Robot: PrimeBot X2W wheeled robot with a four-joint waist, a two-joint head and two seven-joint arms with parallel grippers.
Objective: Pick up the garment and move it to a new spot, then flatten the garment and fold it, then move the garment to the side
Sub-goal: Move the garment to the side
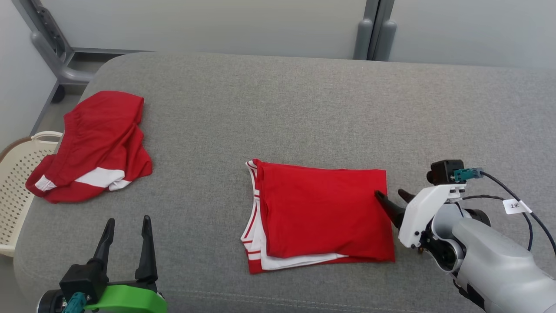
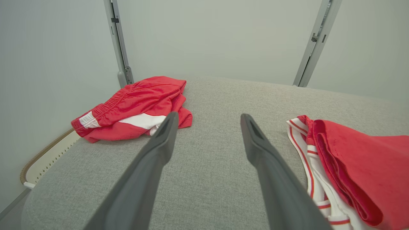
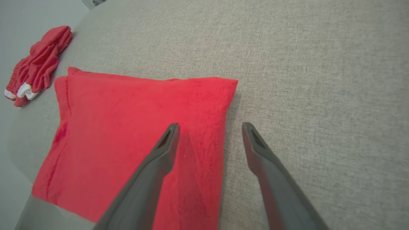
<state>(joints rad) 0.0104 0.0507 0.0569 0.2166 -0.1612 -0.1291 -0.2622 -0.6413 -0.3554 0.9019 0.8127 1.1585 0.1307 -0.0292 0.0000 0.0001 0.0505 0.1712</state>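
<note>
- Garment (image 1: 321, 213) front and centre: a red piece with white, red-striped trim, folded into a rough rectangle and lying flat in the near middle of the grey padded surface (image 1: 282, 100).
- Right gripper (image 1: 389, 192) sits at the garment's right edge, jaws spread wide and holding nothing. In the right wrist view one finger (image 3: 159, 153) hangs over the red cloth and the other over bare padding, so the edge runs between them (whether either tip touches the fabric I cannot tell).
- Left gripper (image 1: 128, 219) waits at the near left, well apart from the garment, jaws likewise wide and empty.
- Handling, as I judge it: thin, soft, light cloth with no stiffness. It will likely sag when lifted, and the layers may slide apart if only the top one is pinched.
- Best hold looks to be that right edge, pinching through every layer down to the padding. Two corners with both grippers would also work, so the fold survives the move to the side.
- Second red garment (image 1: 93, 145), crumpled and showing white patches, lies at the far left beside a pale perforated basket (image 1: 17, 174) just off the surface's left edge.
- Writing: a small white tag (image 1: 514, 206) on the right arm's cable shows a "2" and a mark I cannot make out. No brand or label is readable on either garment.
</note>
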